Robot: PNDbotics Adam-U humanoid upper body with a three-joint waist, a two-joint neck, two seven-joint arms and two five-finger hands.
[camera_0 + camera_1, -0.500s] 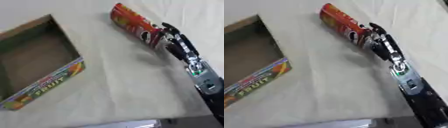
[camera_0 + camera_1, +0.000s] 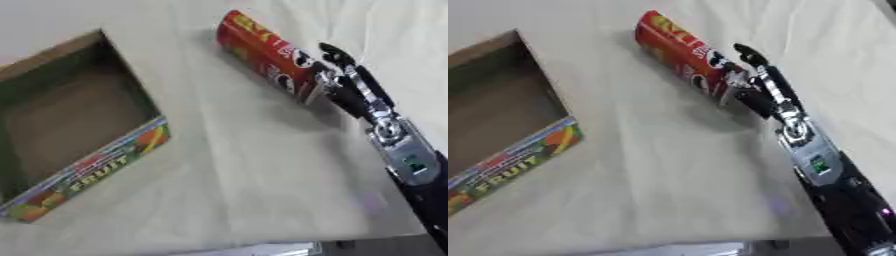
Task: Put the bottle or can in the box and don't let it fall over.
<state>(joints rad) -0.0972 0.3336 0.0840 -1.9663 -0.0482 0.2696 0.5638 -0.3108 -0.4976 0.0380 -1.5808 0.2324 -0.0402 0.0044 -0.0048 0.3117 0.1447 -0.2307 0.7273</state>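
A tall red can (image 2: 262,50) with printed labels lies slanted at the upper middle, its top end pointing up-left and its other end toward my right hand (image 2: 350,92). That hand comes in from the lower right and is open at the can's near end, with one finger over the top side. The can rests on the cloth. The open cardboard box (image 2: 105,165), with "FRUIT" printed on its front wall, stands at the left, well apart from the can. My left hand shows in no view.
A cream cloth (image 2: 236,175) covers the table between box and can. The table's front edge runs along the bottom, with a grey strip (image 2: 262,249) below it. My right forearm (image 2: 833,185) crosses the lower right corner.
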